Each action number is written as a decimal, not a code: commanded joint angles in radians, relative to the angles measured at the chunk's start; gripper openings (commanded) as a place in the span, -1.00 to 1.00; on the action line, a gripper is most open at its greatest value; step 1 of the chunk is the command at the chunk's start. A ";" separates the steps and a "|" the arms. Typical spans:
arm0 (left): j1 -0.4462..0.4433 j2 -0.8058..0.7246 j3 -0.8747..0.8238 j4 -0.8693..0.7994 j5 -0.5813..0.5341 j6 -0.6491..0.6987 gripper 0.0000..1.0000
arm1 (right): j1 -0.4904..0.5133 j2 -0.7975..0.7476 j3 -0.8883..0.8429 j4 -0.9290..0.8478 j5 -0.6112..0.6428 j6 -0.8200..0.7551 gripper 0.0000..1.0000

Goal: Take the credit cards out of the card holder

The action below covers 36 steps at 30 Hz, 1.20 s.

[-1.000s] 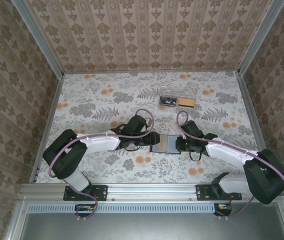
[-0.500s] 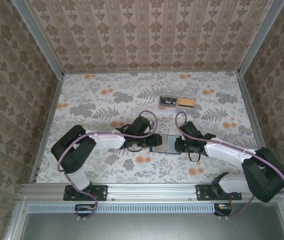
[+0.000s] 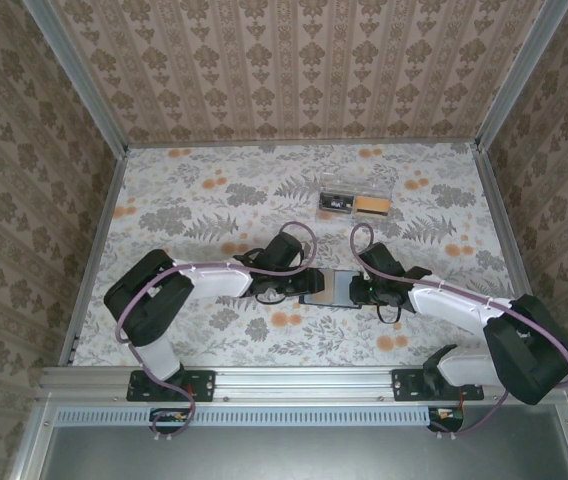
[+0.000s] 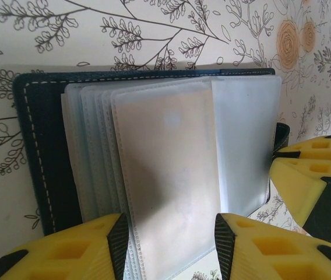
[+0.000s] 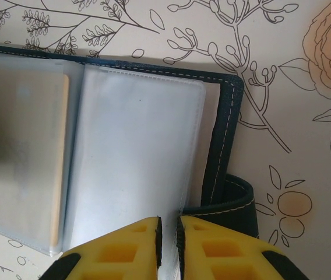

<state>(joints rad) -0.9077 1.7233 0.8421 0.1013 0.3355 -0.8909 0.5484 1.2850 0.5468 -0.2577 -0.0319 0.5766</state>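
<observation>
The navy card holder (image 3: 330, 288) lies open on the floral table between both grippers. In the left wrist view its stitched cover (image 4: 40, 151) carries several frosted plastic sleeves fanned out, and the top sleeve (image 4: 165, 169) has a pale credit card inside. My left gripper (image 4: 169, 230) stands open, its pads either side of that sleeve's near end. My right gripper (image 5: 168, 224) is shut on the edge of a sleeve (image 5: 136, 146) beside the holder's strap tab (image 5: 229, 204). Another sleeve there shows a card with a tan edge (image 5: 60, 163).
A clear plastic box (image 3: 356, 203) with black and tan contents sits farther back on the table. Patterned walls close in the left, right and far sides. A metal rail (image 3: 294, 380) runs along the near edge by the arm bases.
The left arm's elbow has swung right and its gripper has edged closer to the holder. The right gripper and the holder have stayed put.
</observation>
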 commanded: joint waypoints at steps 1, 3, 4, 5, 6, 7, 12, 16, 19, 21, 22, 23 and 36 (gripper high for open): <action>-0.011 0.025 0.022 0.034 0.034 -0.011 -0.05 | 0.005 0.016 0.014 -0.014 0.013 0.009 -0.61; -0.013 0.031 0.024 0.047 0.045 -0.014 -0.03 | 0.005 0.017 0.014 -0.014 0.013 0.008 -0.61; -0.013 0.032 0.025 0.048 0.046 -0.015 -0.03 | 0.005 0.019 0.015 -0.015 0.012 0.008 -0.61; -0.014 0.035 0.025 0.048 0.047 -0.015 -0.02 | 0.005 0.019 0.016 -0.015 0.012 0.008 -0.61; -0.015 0.038 0.026 0.053 0.051 -0.016 -0.01 | 0.005 0.020 0.016 -0.015 0.013 0.008 -0.61; -0.015 0.040 0.024 0.063 0.056 -0.016 0.02 | 0.005 0.022 0.016 -0.015 0.013 0.009 -0.61; -0.014 0.044 0.014 0.118 0.086 -0.028 0.29 | 0.005 0.027 0.019 -0.017 0.011 0.008 -0.61; -0.014 0.049 0.014 0.143 0.105 -0.030 0.44 | 0.005 0.031 0.021 -0.018 0.013 0.008 -0.61; -0.014 0.053 0.016 0.165 0.118 -0.035 0.46 | 0.005 0.034 0.021 -0.018 0.011 0.008 -0.61; -0.014 0.056 0.015 0.184 0.130 -0.041 0.47 | 0.005 0.036 0.022 -0.018 0.011 0.008 -0.61; -0.015 0.060 0.013 0.194 0.134 -0.044 0.48 | 0.005 0.036 0.022 -0.018 0.012 0.008 -0.61; -0.015 0.059 0.011 0.202 0.138 -0.046 0.48 | 0.005 0.036 0.022 -0.019 0.011 0.008 -0.61; -0.013 0.041 0.019 0.115 0.084 -0.024 0.45 | 0.001 -0.137 0.038 -0.195 0.166 0.103 -0.42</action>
<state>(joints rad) -0.9157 1.7741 0.8452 0.2623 0.4404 -0.9279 0.5484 1.1923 0.5640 -0.3550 0.0521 0.6254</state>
